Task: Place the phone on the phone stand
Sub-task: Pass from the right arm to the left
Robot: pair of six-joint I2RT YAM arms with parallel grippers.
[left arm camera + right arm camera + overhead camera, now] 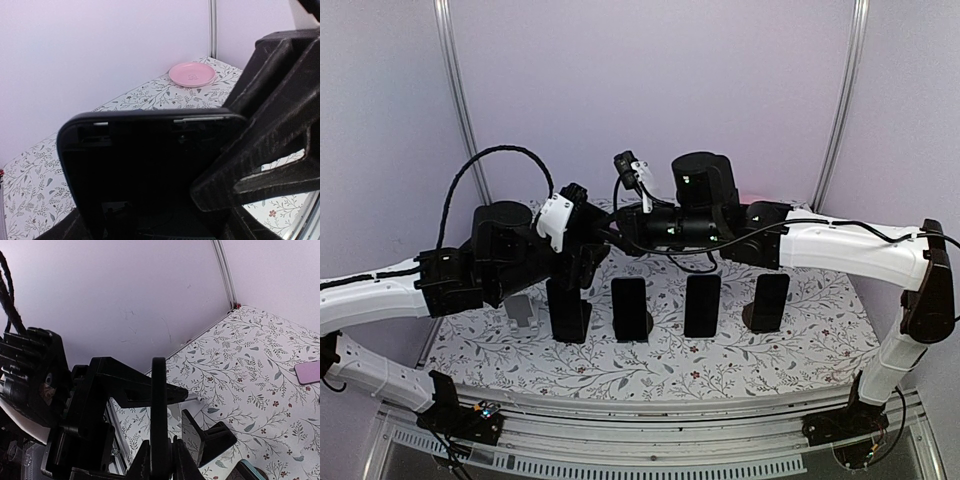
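Phone: we log it up in the air between the claws, above a row of 4 dark phones across the middle of the surface. In the left wrist view its top edge fills the lower frame.
Phone support: it is clear of the surface. We cannot tell whether it sits in a holder.
Grey stand: bare, on the surface beside the row's 9 o'clock end, well below the phone. We see no contact between the 2.
Left claw: raised high over the surface, nearly level, with the phone between its jaws.
Left claw state: in the left wrist view, 1 finger crosses the phone's right edge. We cannot tell whether the jaws clamp the phone or only stand around it.
Right claw: closed. In its wrist view the phone shows edge-on as 1 thin upright blade between the fingers.
Right claw place: above the surface, near the left claw at about its 1 o'clock, clear of the row.
4 other phones: upright, spaced apart, in a row on the surface below the task phone.
Pink plate: flat on the surface near the far corner by the wall, well apart from the phone.
Surface cover: pale cloth with a leaf and flower print.
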